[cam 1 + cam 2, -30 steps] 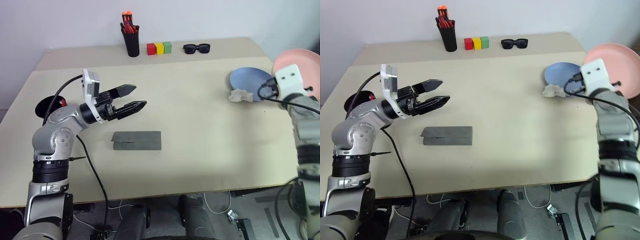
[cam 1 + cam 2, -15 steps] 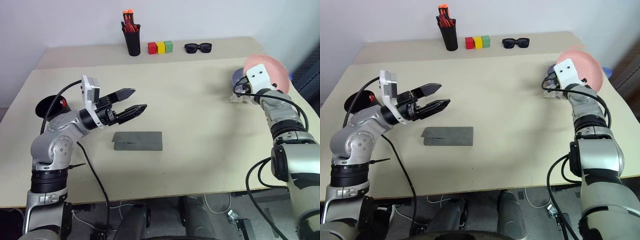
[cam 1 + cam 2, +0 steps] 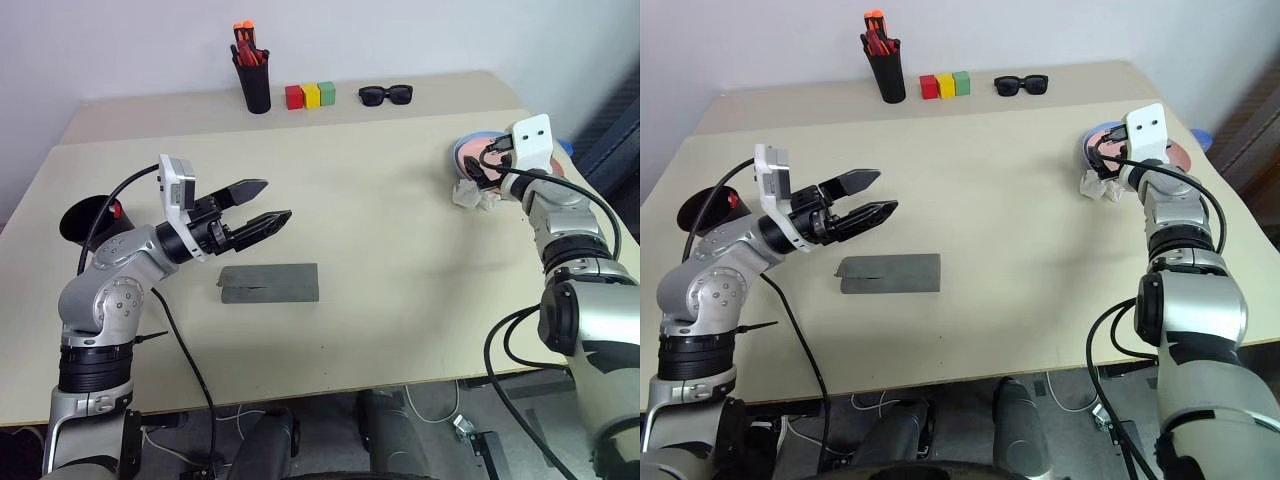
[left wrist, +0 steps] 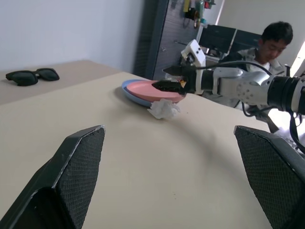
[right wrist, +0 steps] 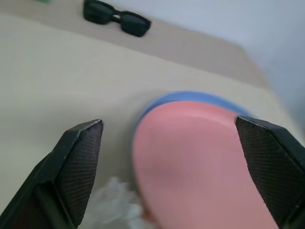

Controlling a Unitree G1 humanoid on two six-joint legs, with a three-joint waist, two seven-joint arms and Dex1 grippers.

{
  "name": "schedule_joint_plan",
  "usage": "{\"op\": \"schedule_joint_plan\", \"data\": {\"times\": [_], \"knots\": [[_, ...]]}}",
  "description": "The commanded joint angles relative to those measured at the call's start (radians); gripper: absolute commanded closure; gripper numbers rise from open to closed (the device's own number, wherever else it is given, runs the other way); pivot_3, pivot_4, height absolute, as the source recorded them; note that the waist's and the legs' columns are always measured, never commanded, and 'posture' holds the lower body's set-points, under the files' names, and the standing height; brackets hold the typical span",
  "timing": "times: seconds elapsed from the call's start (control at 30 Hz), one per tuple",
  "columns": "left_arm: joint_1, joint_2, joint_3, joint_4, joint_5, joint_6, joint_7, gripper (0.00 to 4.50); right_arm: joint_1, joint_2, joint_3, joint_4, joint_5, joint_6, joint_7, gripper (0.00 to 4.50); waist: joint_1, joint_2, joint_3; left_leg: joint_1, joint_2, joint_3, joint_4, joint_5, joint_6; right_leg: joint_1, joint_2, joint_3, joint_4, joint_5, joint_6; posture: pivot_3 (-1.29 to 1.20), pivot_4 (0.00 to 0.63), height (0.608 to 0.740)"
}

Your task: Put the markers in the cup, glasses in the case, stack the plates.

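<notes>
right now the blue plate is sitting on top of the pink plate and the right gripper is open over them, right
Not quite: the stacking is the other way round. The pink plate sits on top of the blue plate, as the left wrist view shows. The right gripper is indeed open over them.

Pink plate [image 4: 155,89] stacked on blue plate [image 4: 129,90]; grey case [image 3: 269,283] shut, flat, mid-table; black cup [image 3: 84,220] far left.

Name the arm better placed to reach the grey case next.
Left. The left gripper hangs open close to the grey case, just beyond it on the table. The right gripper is far across the table, open over the pink plate.
</notes>
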Motion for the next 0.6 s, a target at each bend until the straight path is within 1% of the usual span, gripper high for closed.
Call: {"op": "schedule_joint_plan", "data": {"times": [0.03,0.13,0.27,0.37,0.5,0.53,0.6], "knots": [[-0.01,0.008,0.014,-0.011,-0.009,-0.025,-0.01,0.0,0.048,0.017,-0.004,-0.128,0.04,0.064,0.089,0.03,0.001,0.0,0.0,0.0,0.0,0.0,0.0,0.0,0.0,0.0,0.0,0.0,0.0,0.0,0.0,0.0,0.15,0.74],[-0.015,0.004,0.01,-0.005,-0.008,-0.031,-0.014,0.0,0.142,0.023,0.032,-0.242,0.017,0.073,0.114,0.03,0.006,0.0,0.0,0.0,0.0,0.0,0.001,0.0,0.0,0.0,0.0,0.0,0.0,0.0,0.0,0.0,0.15,0.74],[-0.028,0.002,0.003,0.006,-0.007,-0.035,-0.018,0.0,0.197,0.027,0.035,-0.298,0.013,0.094,0.082,0.03,0.004,0.0,0.0,-0.001,0.0,0.0,0.001,0.0,0.0,0.0,0.0,0.0,0.0,0.001,0.001,0.0,0.15,0.74],[-0.03,0.004,0.002,0.009,-0.006,-0.036,-0.019,0.0,0.218,0.028,0.051,-0.303,-0.002,0.093,0.078,0.03,0.001,0.0,0.0,0.0,0.0,0.0,0.001,0.0,0.0,0.0,0.0,0.0,0.0,0.001,0.001,0.0,0.15,0.74],[-0.025,0.01,0.0,0.001,-0.007,-0.032,-0.017,0.0,0.214,0.019,0.08,-0.233,-0.055,0.083,0.013,0.03,0.003,0.0,0.0,0.0,0.0,0.001,0.001,0.0,0.0,0.0,0.0,0.001,0.001,0.001,0.001,0.0,0.15,0.74],[-0.023,0.012,0.001,-0.002,-0.007,-0.031,-0.016,0.0,0.21,0.016,0.09,-0.221,-0.068,0.085,0.003,0.27,0.003,0.0,0.0,0.0,0.0,0.001,0.001,0.0,0.0,0.0,0.0,0.001,0.0,0.001,0.001,0.0,0.15,0.74],[-0.02,0.015,0.004,-0.005,-0.008,-0.029,-0.014,0.0,0.201,0.013,0.104,-0.201,-0.087,0.085,-0.013,0.94,0.003,0.0,0.0,0.0,0.0,0.001,0.001,0.0,0.0,0.0,0.0,0.001,0.0,0.001,0.001,0.0,0.15,0.74]]}}
